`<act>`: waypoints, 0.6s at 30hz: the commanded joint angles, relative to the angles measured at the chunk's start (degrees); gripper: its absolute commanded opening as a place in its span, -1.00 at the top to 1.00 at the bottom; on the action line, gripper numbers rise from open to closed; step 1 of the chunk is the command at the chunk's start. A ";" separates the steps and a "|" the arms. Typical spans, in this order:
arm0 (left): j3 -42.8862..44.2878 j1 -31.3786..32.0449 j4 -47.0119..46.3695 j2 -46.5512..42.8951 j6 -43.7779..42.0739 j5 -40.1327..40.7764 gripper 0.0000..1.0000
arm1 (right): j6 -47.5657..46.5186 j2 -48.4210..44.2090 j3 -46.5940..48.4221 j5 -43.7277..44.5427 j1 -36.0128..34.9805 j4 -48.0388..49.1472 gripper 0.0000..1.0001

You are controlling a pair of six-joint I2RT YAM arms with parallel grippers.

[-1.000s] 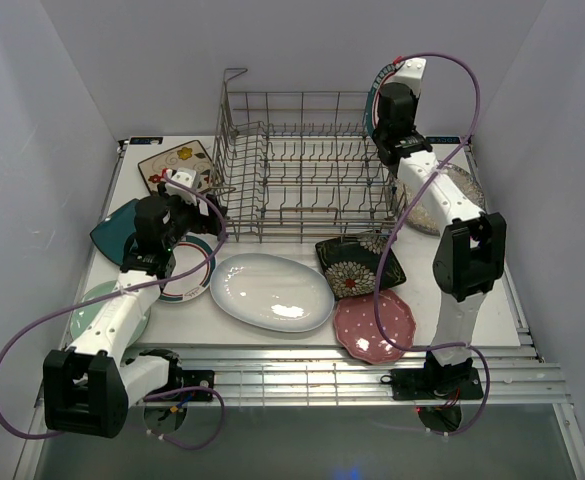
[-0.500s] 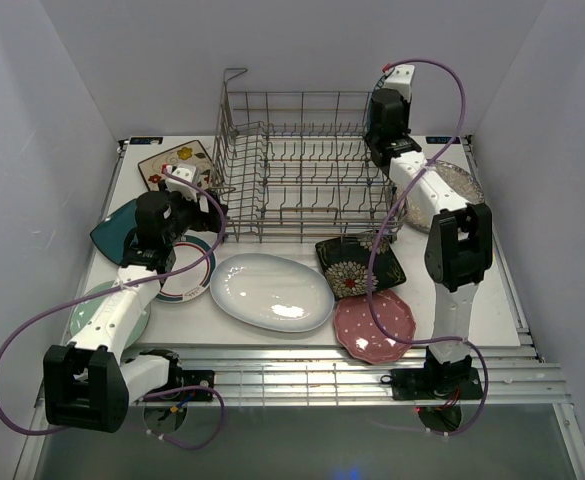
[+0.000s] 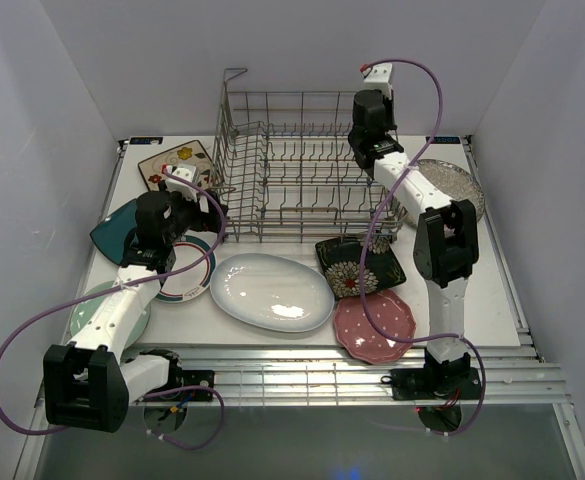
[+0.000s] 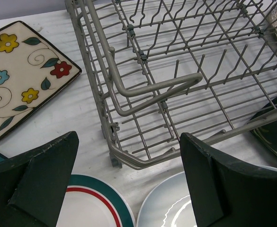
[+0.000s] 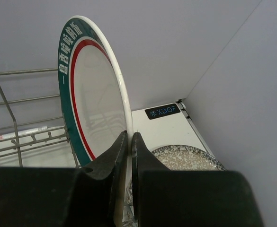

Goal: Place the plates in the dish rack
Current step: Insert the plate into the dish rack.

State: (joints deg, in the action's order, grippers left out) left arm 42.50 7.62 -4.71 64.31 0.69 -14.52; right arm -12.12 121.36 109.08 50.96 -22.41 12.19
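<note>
Tabletop (image 3: 494, 292) white, walls (image 3: 52, 100) apparently pale grey

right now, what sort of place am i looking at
Likely a robot test cell, not a kitchen: bare white walls box in the table, two arms are bolted at its edge, and plates lie around a dish rack.

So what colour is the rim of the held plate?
Plate: teal rim, red ring inside; right wrist view.

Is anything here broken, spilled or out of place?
Nothing stands out. The dish rack stands level, the white oval plate and the others around it lie flat, nothing spilled, and the right end effector holds a teal-rimmed plate on edge by the rack.
</note>
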 commanded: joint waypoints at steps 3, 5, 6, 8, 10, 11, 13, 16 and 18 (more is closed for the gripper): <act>1.53 0.03 -0.30 -0.24 0.28 -0.50 -0.96 | -0.45 -0.25 3.34 1.42 -0.53 5.75 0.84; 1.53 0.03 -0.30 -0.15 0.28 -0.59 -0.96 | -0.36 -0.25 2.72 1.51 -0.70 5.74 0.84; 1.53 0.03 -0.30 -0.15 0.28 -0.68 -0.96 | -0.27 -0.25 2.55 1.51 -0.79 5.74 0.85; 1.53 0.03 -0.30 -0.24 0.28 -0.59 -0.96 | -0.27 -0.25 1.84 1.69 -1.14 5.83 0.85; 1.53 0.03 -0.30 -0.42 0.28 -0.77 -0.96 | -0.97 -0.16 1.14 2.21 -1.66 6.44 0.84; 1.53 0.03 -0.30 -0.42 0.28 -0.77 -0.96 | -1.32 -0.07 0.88 2.65 -1.84 6.88 0.84; 1.44 0.03 -0.30 -0.50 0.19 -0.86 -0.96 | -2.38 0.10 0.52 3.18 -2.37 8.20 0.84; 1.27 0.03 -0.30 -0.68 0.28 -0.94 -0.96 | -4.66 0.72 0.35 5.02 -3.25 9.52 0.84; 1.27 0.03 -0.21 -0.86 0.19 -0.94 -0.96 | -4.93 0.89 0.26 5.11 -3.60 9.43 0.84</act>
State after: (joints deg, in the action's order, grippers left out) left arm 42.50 7.62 -4.71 64.40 0.69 -14.59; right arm -15.44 122.52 108.88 53.95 -24.84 14.09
